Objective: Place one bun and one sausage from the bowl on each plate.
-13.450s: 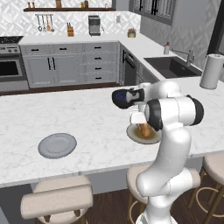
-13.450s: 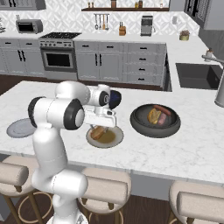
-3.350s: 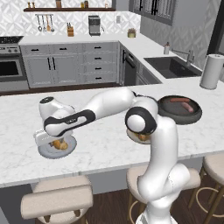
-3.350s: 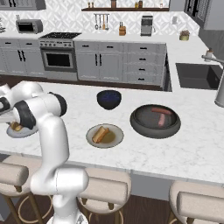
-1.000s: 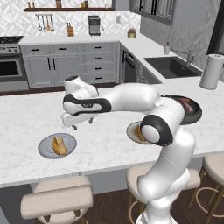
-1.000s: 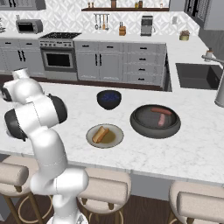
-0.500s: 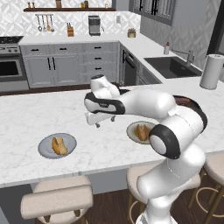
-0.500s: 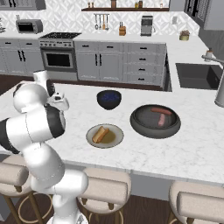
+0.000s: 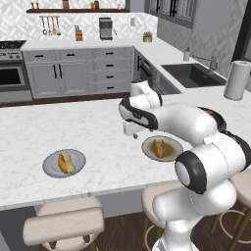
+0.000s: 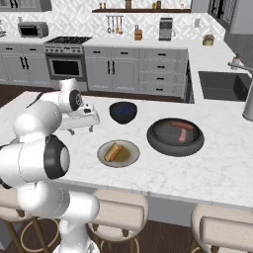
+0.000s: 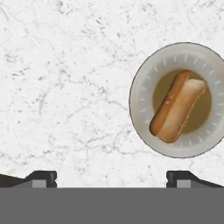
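Marble counter (image 9: 98, 132) carries both bun-topped plates; empty fingers (image 11: 43, 177) spread wide beside the cream-rimmed plate (image 11: 142, 87).

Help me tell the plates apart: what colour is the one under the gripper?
Cream rim, brownish centre; clearest in the hand view.

- The white marble counter (image 9: 98, 127) is a long kitchen island with stools tucked under its near edge.
- A grey plate (image 9: 51, 167) lies on it at the far left, near the near edge.
- A cream-rimmed plate (image 10: 105, 157) with a brownish centre sits toward the middle, also close to the near edge.
- A dark blue bowl (image 10: 123, 111) stands farther back, just behind that plate.
- A wide black pan (image 10: 175, 141) rests to the right of the bowl and cream-rimmed plate, apart from both.
- A paper towel roll (image 9: 237, 80) stands upright at the far right.
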